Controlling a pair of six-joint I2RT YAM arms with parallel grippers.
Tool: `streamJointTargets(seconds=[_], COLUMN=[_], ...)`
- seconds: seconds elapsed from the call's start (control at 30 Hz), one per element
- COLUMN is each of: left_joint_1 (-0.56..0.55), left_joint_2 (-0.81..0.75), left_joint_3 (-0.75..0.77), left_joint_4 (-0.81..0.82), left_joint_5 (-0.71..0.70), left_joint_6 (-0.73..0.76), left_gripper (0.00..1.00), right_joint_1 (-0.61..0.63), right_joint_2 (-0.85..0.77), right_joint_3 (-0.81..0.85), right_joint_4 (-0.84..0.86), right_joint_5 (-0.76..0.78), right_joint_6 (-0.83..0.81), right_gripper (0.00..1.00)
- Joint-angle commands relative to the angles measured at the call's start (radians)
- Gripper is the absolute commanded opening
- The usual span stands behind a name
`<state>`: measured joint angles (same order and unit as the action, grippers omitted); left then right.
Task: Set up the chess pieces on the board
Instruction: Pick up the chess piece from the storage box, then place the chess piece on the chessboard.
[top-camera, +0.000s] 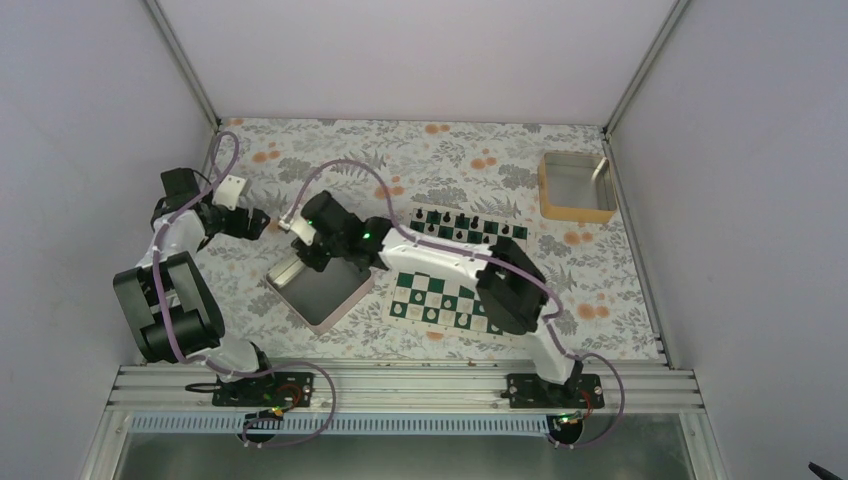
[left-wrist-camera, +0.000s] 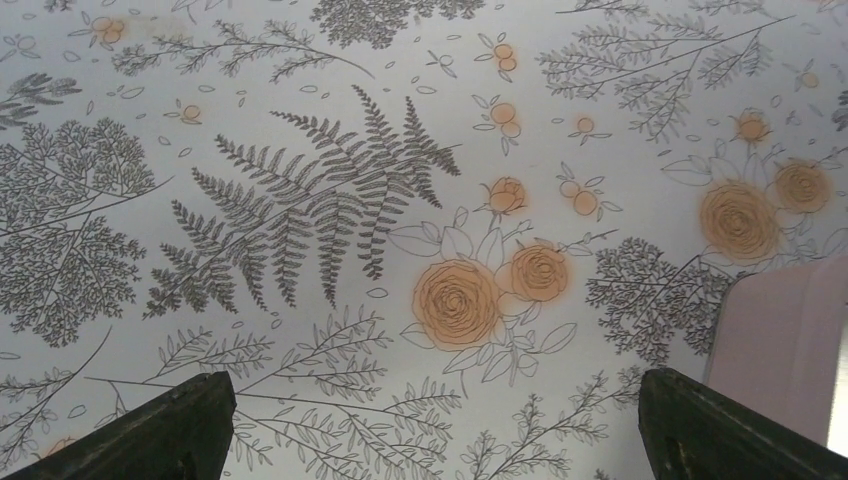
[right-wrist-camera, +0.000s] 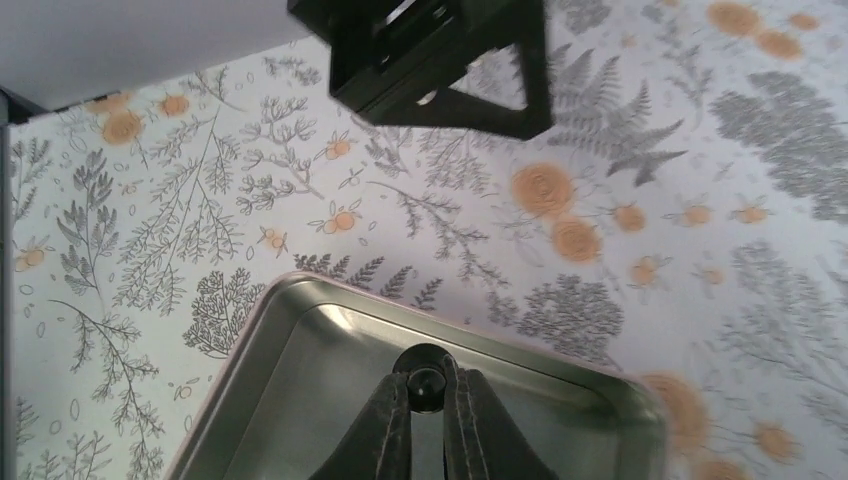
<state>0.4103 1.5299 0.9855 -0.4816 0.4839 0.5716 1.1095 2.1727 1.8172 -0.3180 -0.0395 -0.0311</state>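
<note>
One board (top-camera: 415, 283). Two trays: pink-rimmed tray (right-wrist-camera: 290, 360) beneath right end effector (right-wrist-camera: 427, 415), orange-rimmed tray (top-camera: 577, 216) well apart. One black chess piece (right-wrist-camera: 425, 380) between its fingers (right-wrist-camera: 385, 435); rest uncountable.

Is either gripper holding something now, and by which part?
The right gripper pinches a black chess piece by its round head, over the metal tray. The left gripper is open and empty.
</note>
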Motion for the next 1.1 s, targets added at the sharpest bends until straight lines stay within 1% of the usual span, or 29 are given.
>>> streamJointTargets(seconds=[0.0, 0.2, 0.33, 0.4, 0.57, 0.8, 1.07], left_joint_1=[-0.014, -0.041, -0.065, -0.071, -0.090, -0.107, -0.107], left_joint_2=[-0.025, -0.012, -0.011, -0.006, 0.020, 0.039, 0.019], left_joint_3=[0.036, 0.046, 0.042, 0.046, 0.061, 0.026, -0.002], left_joint_4=[-0.016, 0.011, 0.045, 0.056, 0.073, 0.122, 0.164], left_joint_5=[0.038, 0.023, -0.005, -0.013, -0.025, -0.055, -0.033], left_joint_6=[-0.023, -0.052, -0.067, -0.074, -0.091, -0.068, -0.076], left_gripper=[1.00, 1.00, 1.00, 1.00, 1.00, 1.00, 1.00], right_joint_1=[-0.088, -0.228, -0.294, -0.344, -0.467, -0.651, -0.866], right_joint_2=[-0.115, -0.324, -0.492, -0.580, -0.736, -0.910, -1.055], right_joint_3=[-0.109, -0.314, -0.506, -0.584, -0.751, -0.968, -1.114], right_joint_4=[0.025, 0.031, 0.065, 0.071, 0.090, 0.105, 0.080], right_joint_5=[-0.015, -0.013, 0.020, 0.004, -0.014, -0.050, -0.135], right_joint_6=[-0.038, -0.109, -0.183, -0.198, -0.205, -0.250, -0.320], right_gripper=[0.05, 0.05, 0.06, 0.05, 0.05, 0.05, 0.04])
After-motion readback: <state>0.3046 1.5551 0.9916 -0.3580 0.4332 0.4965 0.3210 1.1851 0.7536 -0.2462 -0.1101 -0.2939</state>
